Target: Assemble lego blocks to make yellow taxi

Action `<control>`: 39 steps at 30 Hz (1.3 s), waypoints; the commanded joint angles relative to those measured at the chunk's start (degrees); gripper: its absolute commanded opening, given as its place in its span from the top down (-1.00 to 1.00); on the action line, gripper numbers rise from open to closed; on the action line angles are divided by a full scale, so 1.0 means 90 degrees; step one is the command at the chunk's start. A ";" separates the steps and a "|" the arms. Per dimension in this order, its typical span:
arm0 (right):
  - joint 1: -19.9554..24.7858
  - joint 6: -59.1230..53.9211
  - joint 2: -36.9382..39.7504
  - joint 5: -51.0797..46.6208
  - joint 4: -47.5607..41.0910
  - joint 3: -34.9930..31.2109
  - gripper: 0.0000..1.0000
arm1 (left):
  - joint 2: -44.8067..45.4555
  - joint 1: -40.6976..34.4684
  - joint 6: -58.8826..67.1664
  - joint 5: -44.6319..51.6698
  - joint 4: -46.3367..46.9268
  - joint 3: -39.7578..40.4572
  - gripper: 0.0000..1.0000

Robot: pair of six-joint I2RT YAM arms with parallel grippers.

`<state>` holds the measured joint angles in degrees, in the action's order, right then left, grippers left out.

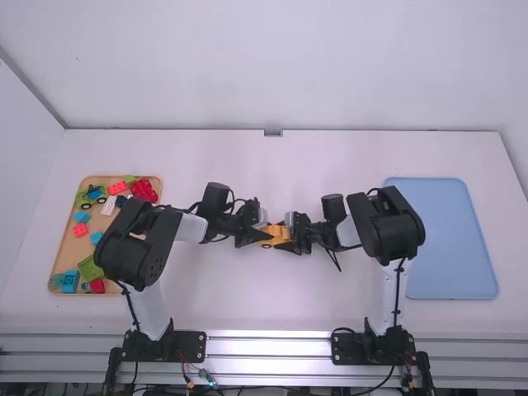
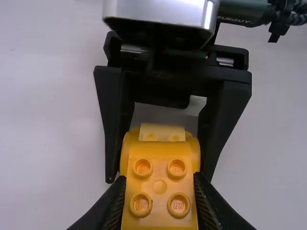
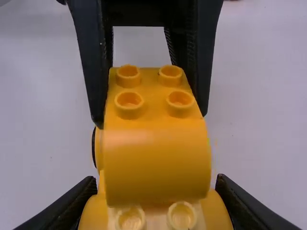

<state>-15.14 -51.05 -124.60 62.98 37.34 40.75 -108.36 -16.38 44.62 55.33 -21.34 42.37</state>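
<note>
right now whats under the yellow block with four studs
Under the block is a yellow wheeled base, its paler two-stud end showing. The join is covered, so I can't tell what's between.

Taxi (image 2: 160, 165): shows yellow-orange. Tray (image 1: 64, 252): tan. Bricks: one is solid red (image 1: 143, 190), one blue (image 1: 71, 282), one green (image 1: 90, 268). Second tray (image 1: 450, 239): plain light blue. Desk (image 1: 264, 305): plain white.

Left arm (image 1: 136, 247) and right arm (image 1: 388, 227), both bent, angle inward, with the left tool (image 1: 260, 235) and right tool (image 1: 290, 238) facing each other, fingers (image 2: 211, 203) closed in a grip.
</note>
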 commanded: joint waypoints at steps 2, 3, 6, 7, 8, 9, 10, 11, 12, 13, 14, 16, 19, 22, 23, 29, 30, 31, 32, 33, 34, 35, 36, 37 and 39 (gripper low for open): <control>0.0010 0.0146 -0.0075 -0.0289 -0.0036 -0.0032 -0.09 | 0.0301 -0.0138 0.0148 0.0199 0.0095 -0.0097 0.97; 0.0007 0.0138 -0.0075 -0.0294 -0.0024 -0.0032 -0.09 | 0.0301 -0.0141 0.0143 0.0202 0.0141 -0.0097 0.97; 0.0007 0.0143 -0.0075 -0.0291 -0.0024 -0.0032 -0.08 | 0.0226 -0.0160 0.0151 0.0452 0.0100 -0.0107 0.97; 0.0010 0.0141 -0.0075 -0.0289 -0.0029 -0.0032 -0.08 | 0.0180 -0.0182 0.0143 0.0517 -0.0046 -0.0136 0.97; 0.0010 0.0141 -0.0075 -0.0287 -0.0029 -0.0032 -0.10 | 0.0160 -0.0182 0.0146 0.0481 -0.0109 -0.0153 0.97; 0.0010 0.0143 -0.0075 -0.0282 -0.0032 -0.0032 -0.10 | 0.0129 -0.0180 0.0143 0.0359 -0.0216 -0.0187 0.97; 0.0010 0.0141 -0.0075 -0.0267 -0.0029 -0.0032 -0.09 | 0.0090 -0.0172 0.0138 0.0189 -0.0316 -0.0223 0.97; 0.0010 0.0141 -0.0075 -0.0262 -0.0029 -0.0032 -0.09 | 0.0053 -0.0180 0.0114 0.0134 -0.0403 -0.0257 0.97; 0.0007 0.0143 -0.0075 -0.0267 -0.0032 -0.0032 -0.10 | -0.0027 -0.0192 0.0000 0.0138 -0.0595 -0.0299 0.97; 0.0007 0.0146 -0.0075 -0.0270 -0.0032 -0.0032 -0.09 | -0.0051 -0.0192 -0.0061 0.0165 -0.0678 -0.0308 0.97; 0.0007 0.0141 -0.0075 -0.0267 -0.0029 -0.0032 -0.09 | -0.0100 -0.0192 -0.0158 0.0272 -0.0792 -0.0321 0.97; 0.0010 0.0141 -0.0075 -0.0262 -0.0029 -0.0032 -0.09 | -0.0187 -0.0189 -0.0182 0.0350 -0.0947 -0.0340 0.97; 0.0010 0.0143 -0.0075 -0.0260 -0.0032 -0.0032 -0.09 | -0.0248 -0.0165 -0.0168 0.0342 -0.1022 -0.0340 0.97; 0.0007 0.0141 -0.0075 -0.0121 -0.0027 -0.0032 -0.10 | -0.0250 -0.0160 -0.0165 0.0209 -0.0967 -0.0333 0.97; 0.0010 0.0138 -0.0075 -0.0102 -0.0027 -0.0032 -0.10 | -0.0250 -0.0141 -0.0168 0.0138 -0.0969 -0.0345 0.97; 0.0010 0.0138 -0.0075 -0.0104 -0.0029 -0.0032 -0.09 | -0.0250 -0.0138 0.0185 0.0058 -0.0801 -0.0347 0.97; 0.0010 0.0141 -0.0075 -0.0107 -0.0029 -0.0032 -0.10 | -0.0250 -0.0138 0.0194 0.0063 -0.0799 -0.0347 0.97; 0.0010 0.0138 -0.0075 -0.0121 -0.0032 -0.0032 -0.09 | -0.0250 -0.0141 0.0192 0.0090 -0.0799 -0.0335 0.97; 0.0010 0.0141 -0.0075 -0.0129 -0.0032 -0.0032 -0.09 | -0.0250 -0.0146 0.0194 0.0078 -0.0804 -0.0325 0.97; 0.0010 0.0141 -0.0075 -0.0119 -0.0036 -0.0032 -0.10 | -0.0250 -0.0138 0.0192 0.0015 -0.0811 -0.0313 0.97; 0.0010 0.0141 -0.0075 -0.0119 -0.0039 -0.0032 -0.09 | -0.0250 -0.0138 0.0192 -0.0039 -0.0814 -0.0306 0.97; 0.0007 0.0141 -0.0075 -0.0121 -0.0036 -0.0032 -0.10 | -0.0250 -0.0143 0.0194 -0.0119 -0.0801 -0.0291 0.96; 0.0007 0.0141 -0.0075 -0.0124 -0.0036 -0.0032 -0.10 | -0.0250 -0.0151 0.0192 -0.0151 -0.0804 -0.0284 0.97; 0.0010 0.0141 -0.0075 -0.0121 -0.0036 -0.0032 -0.09 | -0.0250 -0.0138 0.0192 -0.0134 -0.0801 -0.0274 0.97; 0.0007 0.0138 -0.0075 -0.0112 -0.0044 -0.0032 -0.09 | -0.0250 -0.0134 0.0192 -0.0087 -0.0806 -0.0274 0.96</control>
<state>-15.20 -50.54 -124.60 62.89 37.56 40.75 -110.00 -17.52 46.13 56.05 -29.28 40.12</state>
